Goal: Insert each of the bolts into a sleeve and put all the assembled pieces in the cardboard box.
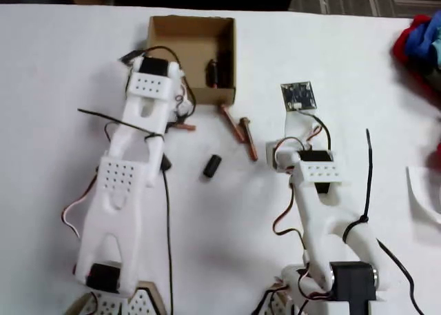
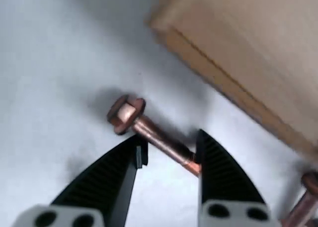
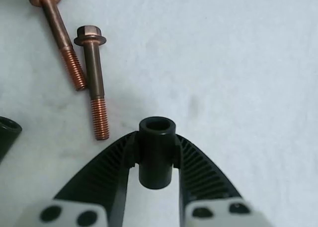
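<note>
The cardboard box [image 1: 157,32] holds one dark piece [image 1: 213,72]. The left end effector [image 2: 171,143] is open around a bolt [image 2: 149,130], the right end effector [image 3: 156,136] grips a sleeve [image 3: 156,160]; two loose bolts [image 3: 93,73] and two spare sleeves [image 1: 211,166] await.

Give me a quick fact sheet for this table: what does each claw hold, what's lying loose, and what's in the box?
Left gripper: open around a copper bolt, just beside the cardboard box
Right gripper: closed on a black sleeve, open end showing
Lying loose: two bolts side by side, and two sleeves
In the box: one dark piece, too small to tell whether it is assembled
Also there: small circuit board
</note>
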Controlling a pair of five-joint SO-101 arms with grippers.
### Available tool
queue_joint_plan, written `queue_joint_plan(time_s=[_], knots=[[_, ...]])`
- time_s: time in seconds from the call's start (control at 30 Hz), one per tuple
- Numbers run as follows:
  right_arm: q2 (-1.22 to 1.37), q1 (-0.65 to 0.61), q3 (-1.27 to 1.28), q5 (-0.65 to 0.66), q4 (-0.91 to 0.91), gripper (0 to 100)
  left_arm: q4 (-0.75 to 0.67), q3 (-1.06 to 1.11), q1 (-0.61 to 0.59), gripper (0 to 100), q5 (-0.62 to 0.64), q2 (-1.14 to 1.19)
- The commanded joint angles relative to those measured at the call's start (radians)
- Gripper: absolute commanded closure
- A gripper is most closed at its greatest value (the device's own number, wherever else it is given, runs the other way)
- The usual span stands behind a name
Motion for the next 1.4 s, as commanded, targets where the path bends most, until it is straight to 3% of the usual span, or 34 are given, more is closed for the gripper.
queue_joint_plan(time_s=[0.0, 0.23, 0.4, 0.57, 0.73, 1.03, 1.37], knots=[[-0.045, -0.005, -0.006, -0.008, -0.013, 97.8, 0.052, 0.004, -0.020, 98, -0.321, 0.009], [-0.045, -0.007, -0.006, -0.008, -0.013, 97.8, 0.055, -0.021, -0.020, 97, -0.753, -0.115], [-0.045, -0.007, -0.006, -0.008, -0.013, 97.8, 0.052, -0.019, -0.020, 97, -0.882, -0.170], [-0.045, -0.007, -0.006, -0.008, -0.013, 97.8, 0.051, 0.038, -0.015, 96, -0.882, -0.167], [-0.045, -0.007, -0.006, -0.008, -0.013, 97.8, 0.049, 0.114, -0.018, 84, -0.878, -0.170], [-0.045, -0.008, -0.006, -0.008, -0.013, 97.8, -0.037, 0.013, -0.020, 85, -0.758, -0.166], [-0.045, -0.008, -0.006, -0.008, -0.013, 97.8, -0.117, 0.012, -0.020, 85, -0.756, -0.106]])
